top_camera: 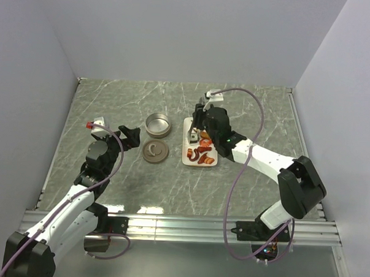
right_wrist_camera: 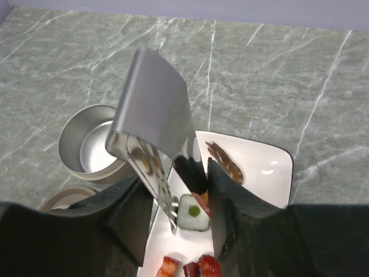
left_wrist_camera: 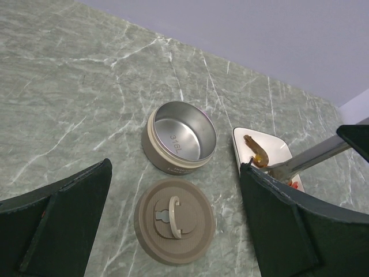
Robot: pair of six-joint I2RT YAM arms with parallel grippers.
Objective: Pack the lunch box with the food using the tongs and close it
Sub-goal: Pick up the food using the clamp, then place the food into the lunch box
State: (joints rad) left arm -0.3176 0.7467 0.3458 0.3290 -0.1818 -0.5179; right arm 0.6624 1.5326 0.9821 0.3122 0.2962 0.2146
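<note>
The lunch box [top_camera: 157, 124] stands uncovered and holds nothing, its silvery inside showing [left_wrist_camera: 179, 138]. Its brown lid [top_camera: 155, 151] lies flat just in front of it, handle up [left_wrist_camera: 174, 219]. Food [top_camera: 203, 153] lies on a white plate [top_camera: 187, 153]: a shrimp [right_wrist_camera: 225, 161], red pieces [right_wrist_camera: 190, 268] and a white cube with a green dot [right_wrist_camera: 193, 212]. My right gripper [right_wrist_camera: 176, 184] hangs over the plate's far end, shut on the metal tongs [right_wrist_camera: 153, 109]. One tong tip touches the cube's left side; the other arm is hidden. My left gripper [left_wrist_camera: 176, 190] is open to the left of the lid.
The plate [left_wrist_camera: 277, 147] sits right of the tin, with a clear gap between them. Grey walls enclose the marble table on three sides. A purple cable loops from the right arm [top_camera: 258, 155] over the table's right half.
</note>
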